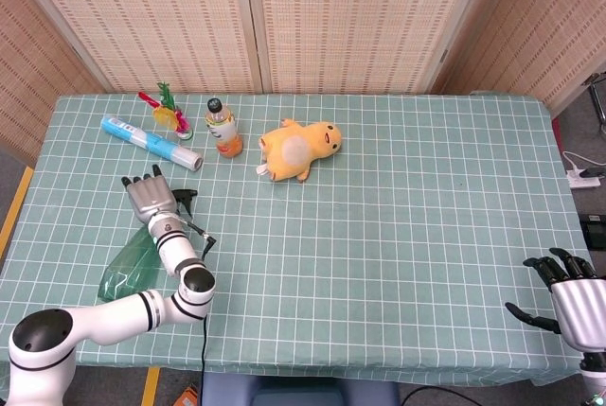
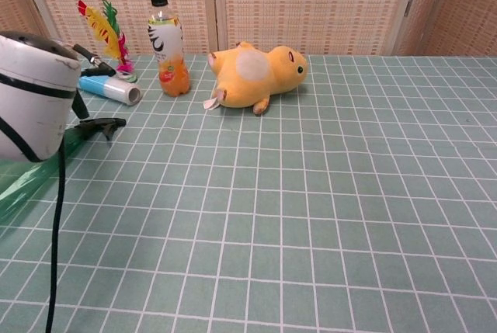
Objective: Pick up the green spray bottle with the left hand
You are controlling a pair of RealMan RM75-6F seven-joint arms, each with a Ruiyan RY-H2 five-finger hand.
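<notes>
The green spray bottle (image 1: 125, 271) lies on its side near the table's left front, its black nozzle (image 1: 185, 199) pointing toward the back. In the chest view the bottle (image 2: 27, 182) shows at the left edge with its black trigger (image 2: 101, 126). My left hand (image 1: 146, 201) hovers over the bottle's neck just left of the nozzle, fingers spread and holding nothing. Its white forearm (image 2: 29, 100) blocks part of the bottle in the chest view. My right hand (image 1: 566, 300) hovers at the table's front right corner, fingers apart and empty.
At the back left lie a blue-and-white tube (image 1: 151, 141), a feathered shuttlecock (image 1: 167, 114) and an upright orange drink bottle (image 1: 223, 129). A yellow plush animal (image 1: 299, 148) lies right of them. The green checked tablecloth (image 1: 398, 217) covers the table.
</notes>
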